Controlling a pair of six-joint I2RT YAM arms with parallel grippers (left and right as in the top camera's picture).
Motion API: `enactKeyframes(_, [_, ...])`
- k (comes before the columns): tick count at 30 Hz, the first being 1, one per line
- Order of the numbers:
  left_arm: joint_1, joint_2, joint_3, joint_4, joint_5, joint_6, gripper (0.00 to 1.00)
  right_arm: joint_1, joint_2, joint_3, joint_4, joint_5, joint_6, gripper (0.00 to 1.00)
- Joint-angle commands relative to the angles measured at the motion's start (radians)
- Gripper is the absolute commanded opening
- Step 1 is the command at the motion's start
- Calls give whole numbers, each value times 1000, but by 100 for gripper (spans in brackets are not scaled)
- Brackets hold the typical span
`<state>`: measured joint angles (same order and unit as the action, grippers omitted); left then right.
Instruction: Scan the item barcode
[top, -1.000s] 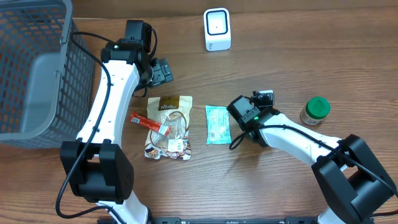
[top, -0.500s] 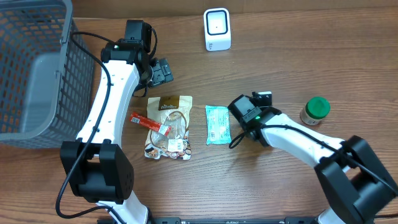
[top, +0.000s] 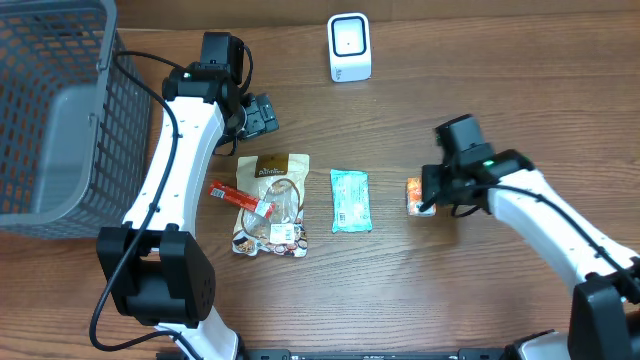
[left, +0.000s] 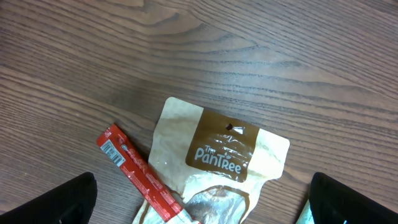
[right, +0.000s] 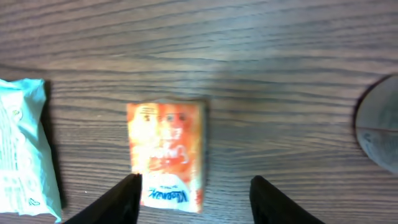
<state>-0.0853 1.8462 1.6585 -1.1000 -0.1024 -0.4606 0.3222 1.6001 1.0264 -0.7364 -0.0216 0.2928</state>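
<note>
Right wrist view shows the orange packet (right: 166, 155) lying flat on the table (right: 280, 74). The right gripper (right: 196, 186) stands spread around its near end and holds nothing. The left gripper (left: 202, 186) is wide and empty over the brown pouch (left: 224, 152). The scanner (top: 349, 47) stands well apart. I judge the scan is not yet done: the packet must be grasped and its barcode shown to the scanner.
</note>
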Motion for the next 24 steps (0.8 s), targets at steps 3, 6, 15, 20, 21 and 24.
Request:
enactKeyframes(3, [0, -16, 12, 1, -10, 11, 100, -42, 1, 13, -10, -85, -39, 47])
enactKeyframes(6, [0, -16, 12, 0, -10, 11, 100, -43, 1, 11, -17, -85, -40, 43])
enactKeyframes(15, [0, -16, 12, 0, -10, 11, 100, -43, 24, -44, 28, -85, -39, 34])
enactKeyframes(20, [0, -16, 12, 0, -9, 11, 100, -43, 44, -69, 67, -85, -38, 26])
enactKeyframes(21, [0, -16, 12, 0, -9, 11, 100, -43, 44, -70, 72, -85, -35, 26])
enactKeyframes(24, [0, -16, 12, 0, -10, 11, 100, -43, 46, -72, 82, -85, -32, 25])
